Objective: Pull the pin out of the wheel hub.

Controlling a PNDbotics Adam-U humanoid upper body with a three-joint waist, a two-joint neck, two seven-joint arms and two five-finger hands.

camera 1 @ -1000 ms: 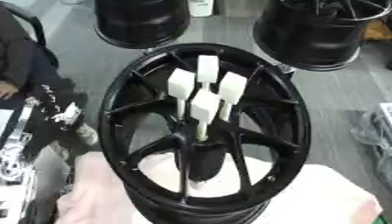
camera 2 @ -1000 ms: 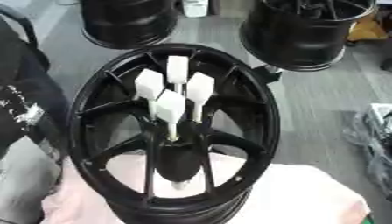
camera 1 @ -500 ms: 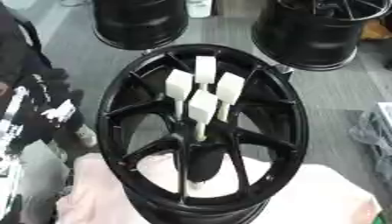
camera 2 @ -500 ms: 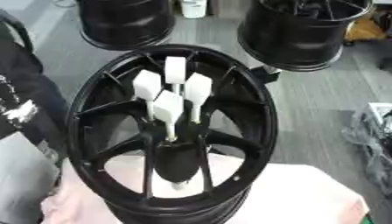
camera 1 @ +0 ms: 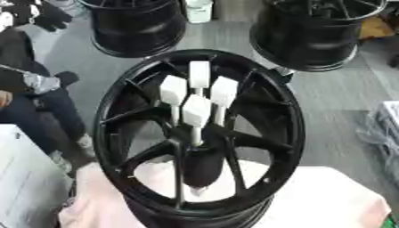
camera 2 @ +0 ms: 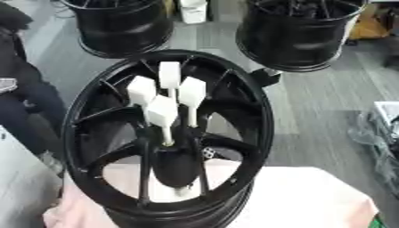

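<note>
A black wheel hub (camera 1: 288, 129) lies flat on a pink cloth (camera 1: 327, 200) in the middle of the view. Several white pins with blocky heads stand upright near its centre. The nearest pin (camera 1: 196, 111) rises from the hub's middle, one pin (camera 1: 199, 75) stands behind it, and two more (camera 1: 173, 89) (camera 1: 224, 91) flank it. Nothing touches the pins. My left hand shows at the top left of the left eye view.
Two more black wheels (camera 1: 136, 24) (camera 1: 319, 31) stand on the grey floor behind. A person in dark clothes (camera 1: 31, 102) is at the left, beside a white surface (camera 1: 23, 178). Pale bundled things (camera 1: 386, 129) lie at the right edge.
My left hand has risen. The wheel hub and its pins have not moved.
</note>
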